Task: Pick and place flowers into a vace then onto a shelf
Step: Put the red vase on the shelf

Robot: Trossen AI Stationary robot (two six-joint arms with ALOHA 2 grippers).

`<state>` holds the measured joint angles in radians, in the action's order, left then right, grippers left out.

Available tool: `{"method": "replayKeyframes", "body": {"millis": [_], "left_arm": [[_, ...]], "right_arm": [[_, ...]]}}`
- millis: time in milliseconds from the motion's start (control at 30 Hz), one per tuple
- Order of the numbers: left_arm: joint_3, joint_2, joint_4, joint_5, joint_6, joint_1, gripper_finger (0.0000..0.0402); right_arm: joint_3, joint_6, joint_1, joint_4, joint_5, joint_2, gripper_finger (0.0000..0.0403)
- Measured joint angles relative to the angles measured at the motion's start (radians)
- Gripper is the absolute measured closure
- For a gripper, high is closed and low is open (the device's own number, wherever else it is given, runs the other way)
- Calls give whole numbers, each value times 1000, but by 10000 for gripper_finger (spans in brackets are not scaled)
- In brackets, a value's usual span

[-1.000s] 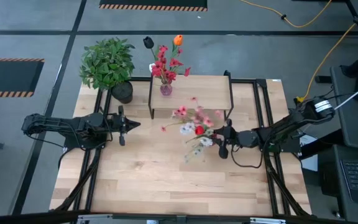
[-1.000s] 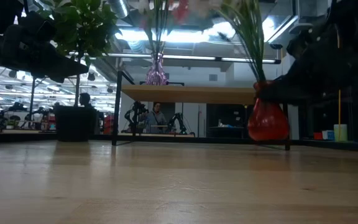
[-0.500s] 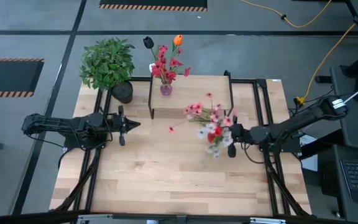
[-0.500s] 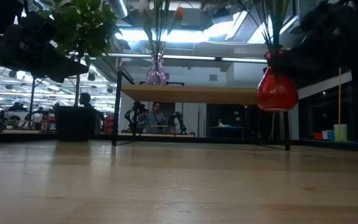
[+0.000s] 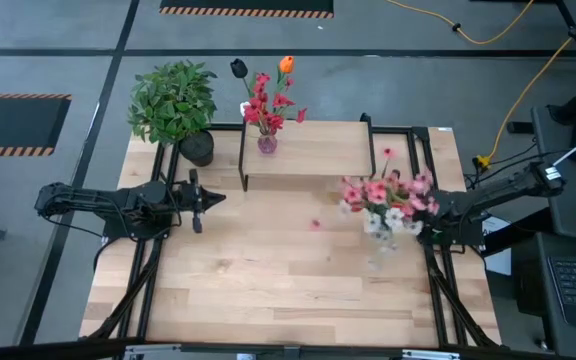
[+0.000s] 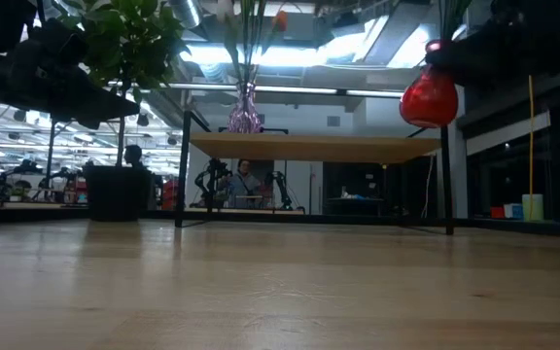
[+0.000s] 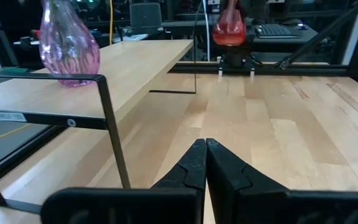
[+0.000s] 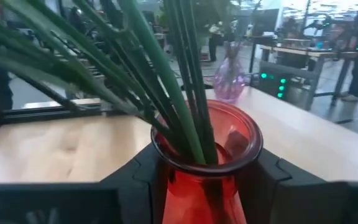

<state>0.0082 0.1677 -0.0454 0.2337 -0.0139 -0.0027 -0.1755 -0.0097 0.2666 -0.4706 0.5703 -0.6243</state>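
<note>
A red glass vase [image 6: 428, 97] holds a bunch of thin green-stemmed flowers [image 5: 388, 198] with pink, red and white blooms; the blooms hide it from above. My right gripper [image 8: 207, 180] is shut on it near the table's right edge, right of the shelf [image 5: 313, 150], a low wood-topped riser on black legs. The vase hangs higher than the shelf top [image 6: 309, 148]. My left gripper [image 5: 208, 199] is shut on nothing and waits at the table's left, its tips [image 7: 205, 144] pointing toward the shelf. My right gripper pinches the red vase at its neck [image 8: 205, 163], just under the rim, with one finger [image 8: 135, 177] on either side. The fingers come in level from the table's right side. The vase is lifted clear of the table and stands about upright, the stems [image 8: 166, 93] fanning out above it.
A pink glass vase [image 5: 267, 143] with red, orange and dark blooms stands on the shelf's far left corner. A bushy potted plant [image 5: 173, 100] sits at the table's far left corner. Bare wood [image 5: 268, 270] spreads across the near half of the table.
My right gripper has risen and drawn back toward the table's right edge, carrying the red vase. The vase was low and tipped in front of the shelf a second ago. It now hangs upright above shelf height, the blooms shifted right with it.
</note>
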Motion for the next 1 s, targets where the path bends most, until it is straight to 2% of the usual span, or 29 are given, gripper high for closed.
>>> {"method": "replayKeyframes", "body": {"millis": [233,433,767,1000], "left_arm": [[0,0,-3,17,-1,0,399],[0,0,-3,17,-2,0,396],[0,0,-3,18,-2,0,397],[0,0,-3,19,-2,0,399]], "right_arm": [[-158,2,-84,258,-4,8,263],[-233,-16,-190,302,-27,11,263],[-257,34,-454,324,-332,-25,263],[-257,37,-618,288,-462,-55,263]]}}
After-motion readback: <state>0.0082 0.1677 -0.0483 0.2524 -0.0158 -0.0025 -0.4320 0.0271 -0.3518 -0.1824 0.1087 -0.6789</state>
